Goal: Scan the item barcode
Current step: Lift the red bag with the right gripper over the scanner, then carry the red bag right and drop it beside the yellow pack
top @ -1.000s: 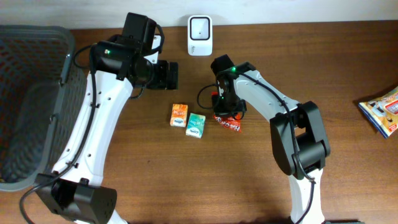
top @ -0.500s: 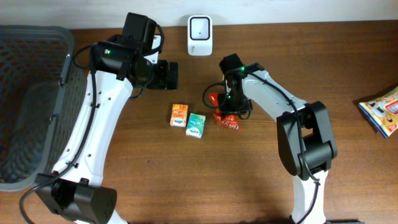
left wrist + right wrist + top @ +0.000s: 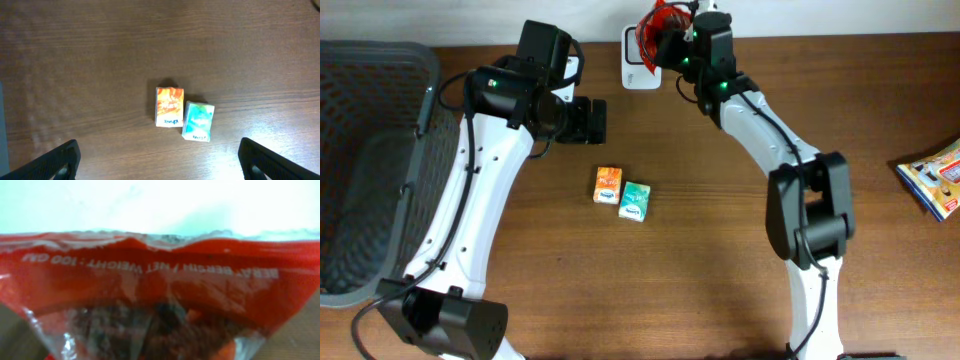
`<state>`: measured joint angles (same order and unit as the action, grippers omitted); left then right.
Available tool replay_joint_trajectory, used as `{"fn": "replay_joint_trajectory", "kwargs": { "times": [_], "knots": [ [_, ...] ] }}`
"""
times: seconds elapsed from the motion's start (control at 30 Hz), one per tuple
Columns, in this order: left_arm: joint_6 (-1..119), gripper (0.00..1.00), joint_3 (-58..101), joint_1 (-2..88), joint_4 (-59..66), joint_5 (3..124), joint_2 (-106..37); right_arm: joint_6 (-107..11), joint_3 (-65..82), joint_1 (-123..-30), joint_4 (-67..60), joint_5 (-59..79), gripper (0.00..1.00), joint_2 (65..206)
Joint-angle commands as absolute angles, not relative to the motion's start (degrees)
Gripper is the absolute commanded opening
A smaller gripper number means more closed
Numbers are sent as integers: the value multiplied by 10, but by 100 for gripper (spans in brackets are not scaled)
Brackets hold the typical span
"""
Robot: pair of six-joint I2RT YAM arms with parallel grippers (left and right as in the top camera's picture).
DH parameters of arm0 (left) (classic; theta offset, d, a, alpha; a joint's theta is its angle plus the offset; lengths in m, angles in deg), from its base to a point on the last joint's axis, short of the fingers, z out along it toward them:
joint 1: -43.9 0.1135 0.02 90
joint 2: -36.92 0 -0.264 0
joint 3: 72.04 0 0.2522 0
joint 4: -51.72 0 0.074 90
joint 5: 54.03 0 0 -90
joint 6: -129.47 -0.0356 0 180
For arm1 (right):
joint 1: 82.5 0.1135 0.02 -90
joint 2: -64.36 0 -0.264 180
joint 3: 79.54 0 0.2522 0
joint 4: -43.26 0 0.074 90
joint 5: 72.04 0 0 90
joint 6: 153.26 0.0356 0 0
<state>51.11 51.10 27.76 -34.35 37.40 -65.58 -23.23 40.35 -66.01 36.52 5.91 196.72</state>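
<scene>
Clenched on the red packet (image 3: 653,25), the right pincer (image 3: 670,38) held it up in the view from above. The packet was at the far edge of the table (image 3: 720,260), right over the top corner of the white scanner (image 3: 636,70). It stuck out from the pincer toward the left. It looked crumpled from up there, so its long side was hard to tell. The left pincer (image 3: 592,120) hung over the table to the left of the scanner, well apart from the packet. An orange box (image 3: 608,184) and a green box (image 3: 635,200) lay just beside each other on the table. A dark basket (image 3: 380,47) stood at the left edge. A snack bag (image 3: 932,178) lay at the right edge.

From the left wrist, the left pincer was released. Its two fingers (image 3: 55,162) sat wide apart in the bottom corners, with only bare table between them. The two small boxes lay farther ahead. The green one was tipped a little.

From the right wrist, the red packet (image 3: 160,280) was very close and filled about the lower two thirds of the picture. Its long side ran from left to right. Its sealed edge was at the top. The white letters on it were upside down. The lower part was see-through, with dark bits inside. The pincer's own fingers were hidden behind the packet.
</scene>
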Motion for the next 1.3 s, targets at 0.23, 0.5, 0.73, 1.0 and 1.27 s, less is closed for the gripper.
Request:
{"fn": "replay_joint_trajectory", "kwargs": {
  "times": [0.23, 0.5, 0.73, 1.0, 1.27],
  "knots": [
    [514, 99, 513, 279, -344, 372, -653, -143, 411, -623, 409, 55, 4, 2000],
    [514, 99, 513, 279, -344, 372, -653, -220, 429, -915, 235, -199, 4, 1906],
    [514, 99, 513, 279, -344, 372, -653, -468, 429, -1125, -153, 233, 4, 1873],
    [514, 99, 513, 279, -344, 372, -653, -510, 427, -1177, -190, 237, 81, 1878],
    [514, 99, 513, 279, -344, 372, -653, -659, 425, -1050, -428, -254, 92, 1745]
  ]
}}
